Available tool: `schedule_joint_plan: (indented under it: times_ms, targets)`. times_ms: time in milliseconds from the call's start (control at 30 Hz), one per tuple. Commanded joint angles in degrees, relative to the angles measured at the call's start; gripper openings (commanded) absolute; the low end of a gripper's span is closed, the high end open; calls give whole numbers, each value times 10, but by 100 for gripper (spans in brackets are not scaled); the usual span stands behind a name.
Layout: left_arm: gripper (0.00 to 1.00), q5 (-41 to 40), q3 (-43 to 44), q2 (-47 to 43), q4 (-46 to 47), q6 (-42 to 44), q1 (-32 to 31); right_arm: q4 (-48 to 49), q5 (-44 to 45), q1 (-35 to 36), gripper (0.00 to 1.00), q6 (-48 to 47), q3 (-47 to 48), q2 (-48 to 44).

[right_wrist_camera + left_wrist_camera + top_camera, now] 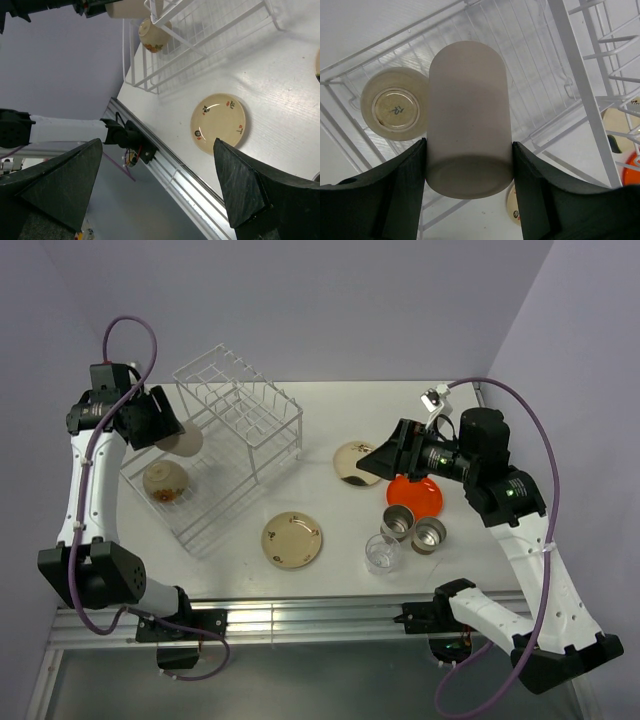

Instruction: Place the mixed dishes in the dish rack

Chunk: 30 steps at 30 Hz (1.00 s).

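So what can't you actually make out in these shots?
Top view: the left gripper covers most of the tall beige cup; only one end shows.
Top view: the right gripper overlaps a cream plate, and its arm hides part of the orange plate.
Left wrist view: a gripper finger hides most of a patterned plate behind it.
Right wrist view: the right frame edge leaves only a sliver of a far plate.
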Motion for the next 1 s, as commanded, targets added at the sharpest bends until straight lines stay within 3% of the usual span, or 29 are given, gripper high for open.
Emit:
schedule_joint_plan:
  times_ms: [0, 967]
  targets:
    - [0, 27, 15, 13, 15, 14, 2, 20, -6, -2, 100, -7, 1, -9]
    - [0, -21, 173, 250, -3, 31, -8, 24, 29, -2, 100, -11, -9, 16]
